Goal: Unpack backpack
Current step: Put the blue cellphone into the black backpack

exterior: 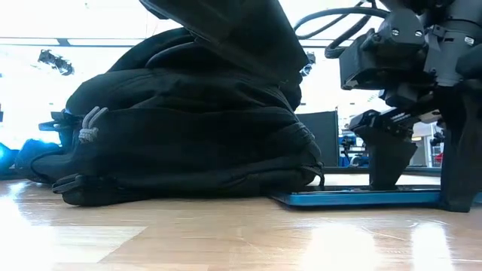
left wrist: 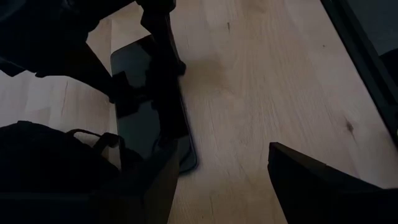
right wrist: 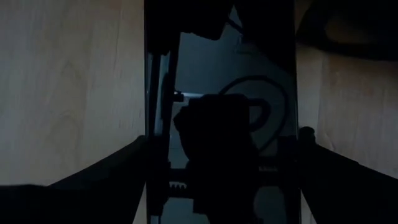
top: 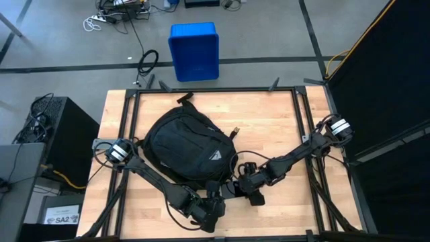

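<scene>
A black backpack (top: 183, 148) lies on its side in the middle of the wooden counter (top: 282, 128). Just beside it, a flat dark tablet (exterior: 354, 197) rests on the wood. The right claw (exterior: 392, 162) stands over the tablet, fingers spread across it, one fingertip beyond each long edge. The left claw (top: 213, 208) waits open near the counter's front edge, empty. A pinch on so thin a slab may slip or scrape, or push the tablet against the bag.
</scene>
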